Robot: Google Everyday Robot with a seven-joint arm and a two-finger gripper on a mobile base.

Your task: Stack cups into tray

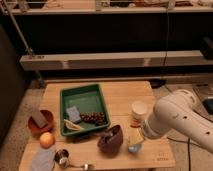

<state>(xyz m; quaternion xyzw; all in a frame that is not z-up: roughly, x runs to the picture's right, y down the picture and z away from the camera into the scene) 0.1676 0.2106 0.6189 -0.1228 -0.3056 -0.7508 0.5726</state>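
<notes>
**Claw parked right at the blue cup**

My gripper (134, 139) is down low near the table's (120, 95) front edge, just right of the maroon bowl (111, 139), with the fingers spread most of the way. The light-blue cup (134, 148) sits right under it, and I can't tell if I'm touching it. The metal cup (61, 156) is at the front left. The green tray (63, 112) is farther back, grapes (93, 118) inside.
</notes>
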